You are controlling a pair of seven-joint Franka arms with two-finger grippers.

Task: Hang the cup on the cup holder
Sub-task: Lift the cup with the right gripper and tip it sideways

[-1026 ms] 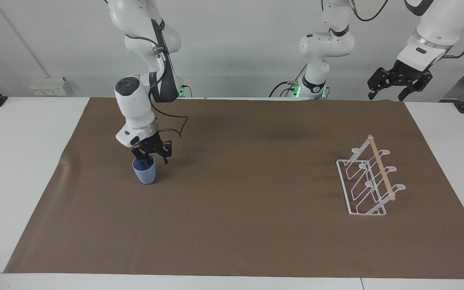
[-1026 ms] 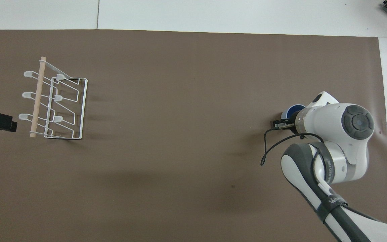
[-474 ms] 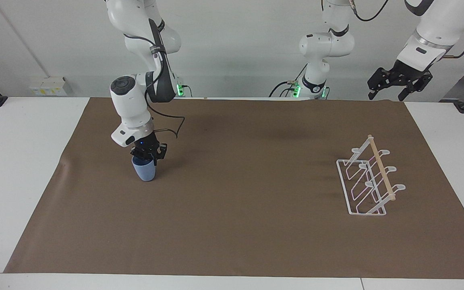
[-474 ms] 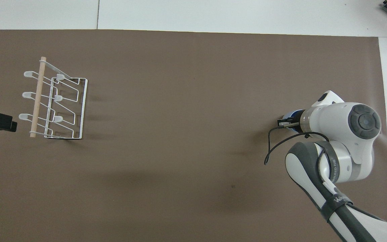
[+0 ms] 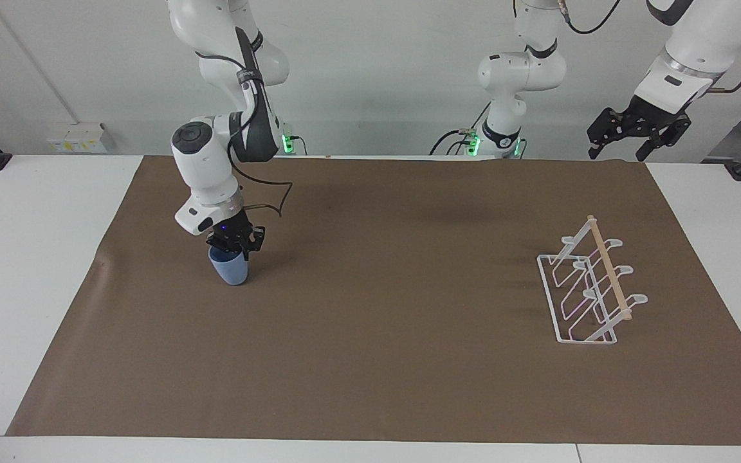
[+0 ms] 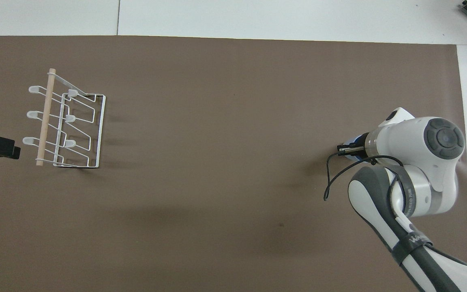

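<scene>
bright, even overhead light | soft faint shadows | sharp, no glare

White table (image 5: 36, 257), brown mat (image 5: 383, 308) spread on it, white wire cup holder (image 5: 592, 286) on mat

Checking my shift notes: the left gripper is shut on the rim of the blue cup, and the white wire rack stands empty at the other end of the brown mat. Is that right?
Not quite: it is the right gripper that is shut on the rim of the blue cup, as the facing view shows. The left gripper waits up in the air at its own end of the table. The white wire rack does stand empty at the other end of the brown mat.
</scene>
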